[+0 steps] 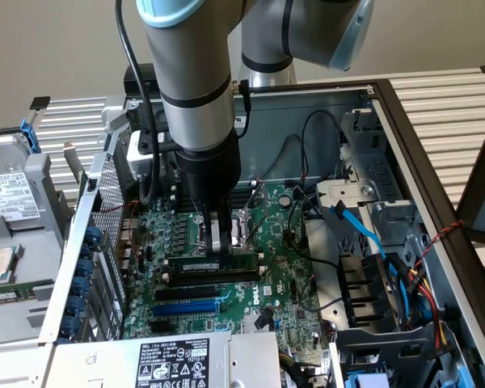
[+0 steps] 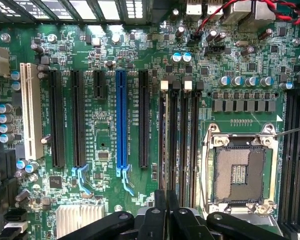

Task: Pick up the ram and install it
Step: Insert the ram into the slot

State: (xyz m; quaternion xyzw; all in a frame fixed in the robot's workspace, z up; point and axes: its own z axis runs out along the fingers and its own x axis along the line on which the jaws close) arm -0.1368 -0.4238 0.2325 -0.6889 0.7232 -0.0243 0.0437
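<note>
over the black memory slots (image 2: 187, 140), fingers (image 1: 219, 241) tight on the upright green ram (image 1: 226, 263), its pale label (image 1: 196, 264) unreadable

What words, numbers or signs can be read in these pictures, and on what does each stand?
Black label on the grey metal box: white print and symbols, too small to read.
White sticker on the silver drive: too small to read.
Pale label on the long green ram stick: unreadable.
White lettering on the green motherboard: too blurred to read.
Nothing can be quoted with confidence.
</note>
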